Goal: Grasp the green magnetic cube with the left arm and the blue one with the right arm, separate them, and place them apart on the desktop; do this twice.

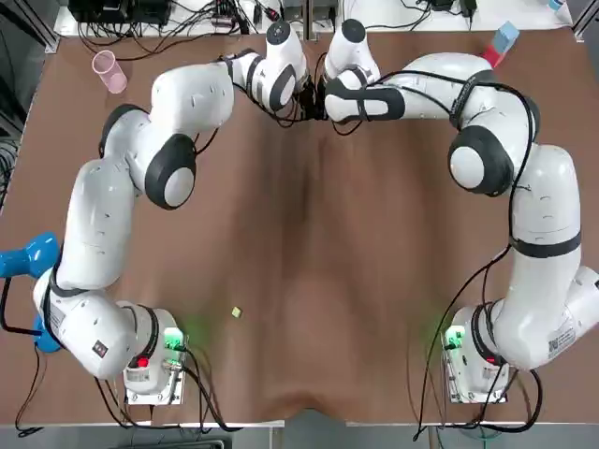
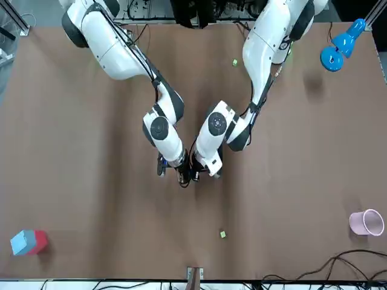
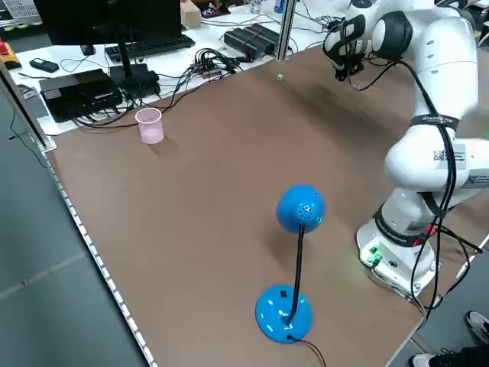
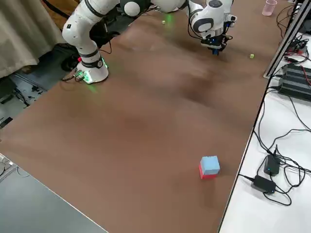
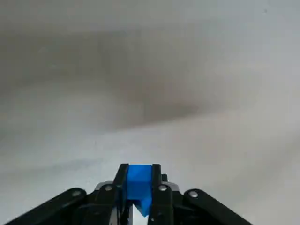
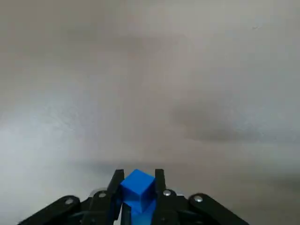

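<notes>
Left pincer (image 5: pixel 138 169) and right pincer (image 6: pixel 137 174) meet at far middle of the table (image 1: pixel 309 281), each clamped on blue, no green showing, seemingly the joined cubes (image 5: pixel 138 182); they should pull straight apart, level, grip firm, no twisting.

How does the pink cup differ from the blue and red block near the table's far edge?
The pink cup is round and single-coloured; the block is boxy, light blue over red. The cup stands at the robot's far left, the block at its far right. The cup has an open top; the block has none. Both rest on the table, apart from the left gripper and right gripper meeting between them.
</notes>
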Action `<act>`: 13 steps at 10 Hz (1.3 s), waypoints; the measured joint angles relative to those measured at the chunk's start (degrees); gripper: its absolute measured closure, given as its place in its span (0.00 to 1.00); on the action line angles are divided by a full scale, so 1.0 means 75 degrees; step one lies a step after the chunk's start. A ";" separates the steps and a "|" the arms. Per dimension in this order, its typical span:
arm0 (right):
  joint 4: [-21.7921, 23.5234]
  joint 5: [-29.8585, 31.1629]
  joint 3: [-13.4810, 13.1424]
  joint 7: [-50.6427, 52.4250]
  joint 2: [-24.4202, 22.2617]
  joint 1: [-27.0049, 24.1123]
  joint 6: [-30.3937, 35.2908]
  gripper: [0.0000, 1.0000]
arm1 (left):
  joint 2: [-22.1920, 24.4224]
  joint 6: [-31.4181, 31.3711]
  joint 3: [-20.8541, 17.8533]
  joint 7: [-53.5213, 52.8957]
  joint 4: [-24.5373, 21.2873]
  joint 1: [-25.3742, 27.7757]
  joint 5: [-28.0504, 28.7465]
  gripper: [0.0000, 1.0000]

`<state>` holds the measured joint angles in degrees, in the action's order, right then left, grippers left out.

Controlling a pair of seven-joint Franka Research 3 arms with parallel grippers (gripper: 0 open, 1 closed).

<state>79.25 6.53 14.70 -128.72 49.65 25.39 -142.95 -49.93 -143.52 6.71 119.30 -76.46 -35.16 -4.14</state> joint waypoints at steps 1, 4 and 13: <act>0.0000 -0.0001 0.0000 0.0000 0.0000 0.0000 -0.0001 0.70 | 0.0000 0.0000 0.0000 0.0000 0.0000 0.0001 0.0000 0.77; -0.0001 0.0002 -0.0002 0.0005 0.0000 0.0000 -0.0005 0.70 | 0.0001 -0.0001 0.0000 0.0000 0.0002 0.0002 0.0000 0.77; 0.0930 0.0021 -0.0472 0.2367 -0.0629 -0.0191 0.0211 0.70 | 0.0036 0.0150 -0.0002 0.0000 0.0013 0.0277 0.0000 0.77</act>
<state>86.22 6.69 11.16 -110.97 44.93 23.95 -141.37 -49.66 -142.39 6.70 119.30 -76.36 -33.08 -4.14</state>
